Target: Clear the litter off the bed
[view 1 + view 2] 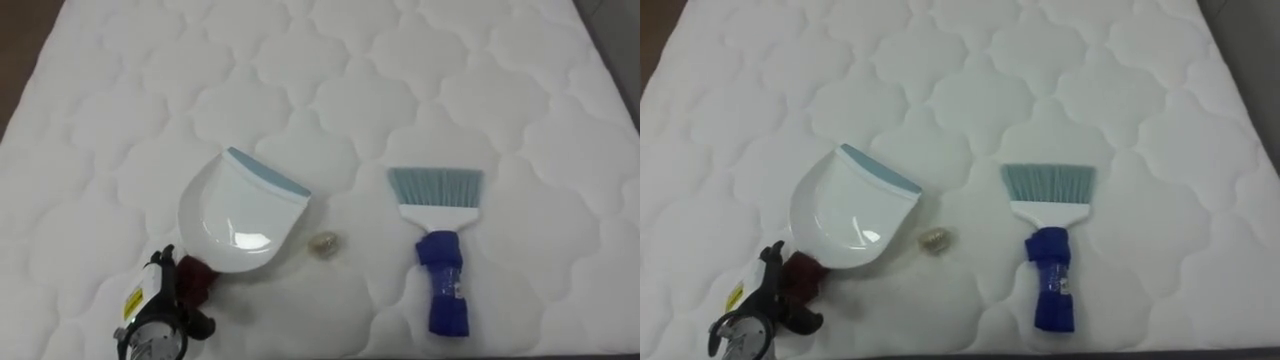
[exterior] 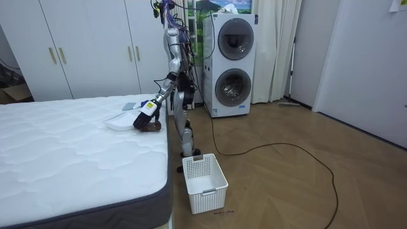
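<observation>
One scrap (image 1: 325,244) near bed's (image 1: 500,80) front edge; my left hand (image 1: 150,312) open at handle of dustpan (image 1: 235,215), pan beside it, ready for brush (image 1: 440,250).

On my feed, the white quilted mattress (image 1: 480,70) carries a white dustpan (image 1: 235,215) at left and a blue-handled brush (image 1: 438,250) at right. A small crumpled scrap (image 1: 325,244) lies between them, just beside the dustpan.
</observation>
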You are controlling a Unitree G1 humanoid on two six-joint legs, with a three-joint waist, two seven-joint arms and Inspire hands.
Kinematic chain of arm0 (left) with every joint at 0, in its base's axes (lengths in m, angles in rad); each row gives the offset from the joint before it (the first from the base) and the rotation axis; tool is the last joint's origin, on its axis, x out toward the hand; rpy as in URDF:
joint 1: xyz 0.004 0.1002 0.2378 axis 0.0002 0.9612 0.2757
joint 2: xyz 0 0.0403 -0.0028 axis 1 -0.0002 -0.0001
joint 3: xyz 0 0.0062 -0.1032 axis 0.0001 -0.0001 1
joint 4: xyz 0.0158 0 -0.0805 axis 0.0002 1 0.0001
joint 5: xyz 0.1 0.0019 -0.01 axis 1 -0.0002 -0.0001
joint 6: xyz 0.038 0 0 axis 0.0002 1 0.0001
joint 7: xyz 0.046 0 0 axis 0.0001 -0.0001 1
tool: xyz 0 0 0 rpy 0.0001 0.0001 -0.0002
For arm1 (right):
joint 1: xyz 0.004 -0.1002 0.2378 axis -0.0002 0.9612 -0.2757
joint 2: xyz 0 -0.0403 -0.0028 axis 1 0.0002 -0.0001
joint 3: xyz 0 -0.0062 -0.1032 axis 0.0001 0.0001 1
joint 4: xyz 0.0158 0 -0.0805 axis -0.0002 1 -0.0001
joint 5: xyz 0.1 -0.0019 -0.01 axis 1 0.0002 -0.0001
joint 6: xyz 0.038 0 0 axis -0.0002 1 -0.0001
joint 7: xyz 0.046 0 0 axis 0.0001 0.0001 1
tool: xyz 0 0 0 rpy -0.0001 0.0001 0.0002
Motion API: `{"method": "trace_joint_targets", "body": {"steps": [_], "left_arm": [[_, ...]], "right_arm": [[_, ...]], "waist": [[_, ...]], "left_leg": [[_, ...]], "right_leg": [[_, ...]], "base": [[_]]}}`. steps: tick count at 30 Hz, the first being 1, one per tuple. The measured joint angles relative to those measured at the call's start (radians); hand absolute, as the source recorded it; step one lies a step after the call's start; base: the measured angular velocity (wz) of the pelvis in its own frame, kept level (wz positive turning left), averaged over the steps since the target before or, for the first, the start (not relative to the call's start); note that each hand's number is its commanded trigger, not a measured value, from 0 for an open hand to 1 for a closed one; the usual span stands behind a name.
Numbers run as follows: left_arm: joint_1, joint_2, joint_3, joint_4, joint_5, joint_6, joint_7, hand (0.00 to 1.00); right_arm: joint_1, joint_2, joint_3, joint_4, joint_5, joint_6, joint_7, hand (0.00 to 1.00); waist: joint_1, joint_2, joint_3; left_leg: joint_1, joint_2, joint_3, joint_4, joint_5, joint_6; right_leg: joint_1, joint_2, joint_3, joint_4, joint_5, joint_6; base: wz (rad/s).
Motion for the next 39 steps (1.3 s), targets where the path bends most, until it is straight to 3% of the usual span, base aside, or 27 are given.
{"method": "trace_joint_targets", "body": {"steps": [11,26,34,35,36,39], "left_arm": [[-0.036,-0.001,-0.001,0.088,-0.084,-0.001,0.0,0.0],[-0.116,0.006,-0.003,0.176,-0.157,-0.024,0.002,0.0],[-0.187,0.047,-0.018,0.202,-0.201,-0.03,0.012,0.0],[-0.194,0.052,-0.024,0.202,-0.201,-0.038,0.013,0.68],[-0.198,0.053,-0.024,0.202,-0.201,-0.039,0.014,1.0],[-0.22,0.056,-0.025,0.202,-0.228,-0.041,0.037,1.0]], "right_arm": [[-0.023,-0.003,0.067,0.0,0.011,-0.004,-0.029,0.0],[-0.037,-0.003,0.109,-0.023,0.011,-0.019,-0.058,0.0],[-0.055,-0.002,0.12,-0.032,0.009,-0.034,-0.079,0.0],[-0.053,-0.002,0.123,-0.035,0.008,-0.034,-0.08,0.0],[-0.052,-0.002,0.126,-0.036,0.008,-0.034,-0.08,0.0],[-0.052,-0.004,0.126,-0.056,0.009,-0.036,-0.09,0.0]], "waist": [[-0.001,0.0,0.0007],[-0.006,-0.015,0.0112],[-0.032,-0.017,0.0227],[-0.038,-0.015,0.0267],[-0.04,-0.015,0.027],[-0.054,-0.013,0.0277]], "left_leg": [[-0.053,0.001,-0.002,0.025,0.0,0.0],[-0.136,0.002,-0.001,0.071,0.0,0.0],[-0.204,0.001,0.002,0.115,-0.001,0.002],[-0.214,0.001,0.004,0.128,-0.004,0.006],[-0.221,0.0,0.006,0.133,-0.005,0.007],[-0.258,0.002,0.033,0.153,-0.008,0.013]], "right_leg": [[-0.049,-0.002,-0.007,0.026,-0.001,-0.001],[-0.139,-0.012,-0.008,0.102,-0.019,-0.007],[-0.213,-0.023,-0.009,0.168,-0.034,-0.01],[-0.223,-0.026,-0.01,0.183,-0.04,-0.01],[-0.23,-0.029,-0.009,0.191,-0.043,-0.01],[-0.281,-0.037,-0.001,0.232,-0.053,-0.01]], "base": [[0.01],[0.0],[0.02],[0.0],[0.03],[-0.04]]}}
